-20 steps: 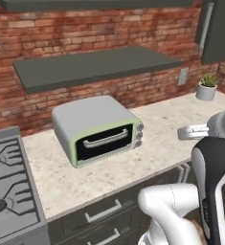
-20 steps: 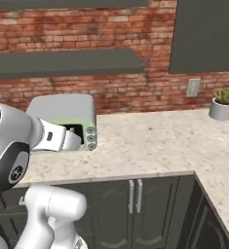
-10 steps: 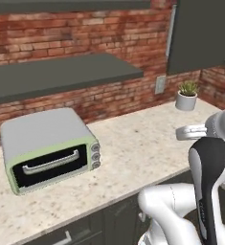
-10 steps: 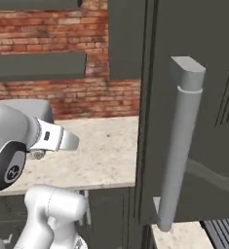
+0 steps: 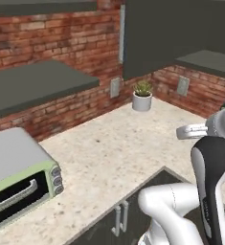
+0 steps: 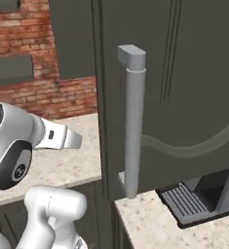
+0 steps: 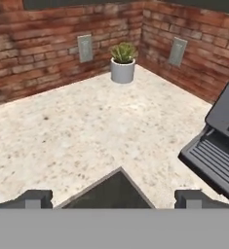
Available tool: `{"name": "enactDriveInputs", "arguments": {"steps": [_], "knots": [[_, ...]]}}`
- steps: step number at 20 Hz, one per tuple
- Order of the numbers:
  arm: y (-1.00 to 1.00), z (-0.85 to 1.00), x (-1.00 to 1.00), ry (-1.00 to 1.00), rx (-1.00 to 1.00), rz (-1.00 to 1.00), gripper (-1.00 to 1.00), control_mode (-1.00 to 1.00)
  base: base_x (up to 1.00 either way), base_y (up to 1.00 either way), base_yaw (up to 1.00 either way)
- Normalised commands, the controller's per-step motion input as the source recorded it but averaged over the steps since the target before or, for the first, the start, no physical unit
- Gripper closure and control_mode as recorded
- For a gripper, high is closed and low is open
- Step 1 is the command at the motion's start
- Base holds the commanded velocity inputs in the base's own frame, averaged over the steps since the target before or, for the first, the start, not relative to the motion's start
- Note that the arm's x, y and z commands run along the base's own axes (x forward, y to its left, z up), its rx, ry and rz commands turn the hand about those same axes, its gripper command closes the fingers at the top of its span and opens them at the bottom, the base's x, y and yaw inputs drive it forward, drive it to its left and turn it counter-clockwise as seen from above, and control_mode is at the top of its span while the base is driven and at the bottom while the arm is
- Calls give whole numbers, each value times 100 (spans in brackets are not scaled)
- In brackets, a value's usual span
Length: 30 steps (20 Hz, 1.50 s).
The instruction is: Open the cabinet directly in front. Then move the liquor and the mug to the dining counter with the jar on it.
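End effector: fingers spread as wide as they go, nothing between them. It looks down on a bare corner of speckled counter.

Cabinet: dark grey wall unit, doors open, close up on the right side. Its bar handle runs vertically, grey, standing off the door's left edge. In the left base view the same cabinet hangs above the counter corner, over a potted plant.

Key relation, as I judge it: the handle sits above and to the right of the end effector, long axis upright. The hand must rise and turn to reach inside the open cabinet.

Also noted: a dark grilled appliance on the right, a toaster oven far left. Bottle and mug presumably inside the cabinet.
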Motion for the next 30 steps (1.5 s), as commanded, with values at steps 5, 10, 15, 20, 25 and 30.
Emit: {"name": "enactDriveInputs", "arguments": {"steps": [5,10,15,20,25,30], "knots": [[0,0,0,0,0,0,-100,100,3,1,-72],[0,0,0,0,0,0,-100,100,8,27,-72],[0,0,0,0,0,0,-100,100,25,49,-33],[0,0,0,0,0,0,-100,100,2,85,-51],[0,0,0,0,0,0,-100,100,0,44,-74],[0,0,0,0,0,0,-100,100,13,19,-51]]}}
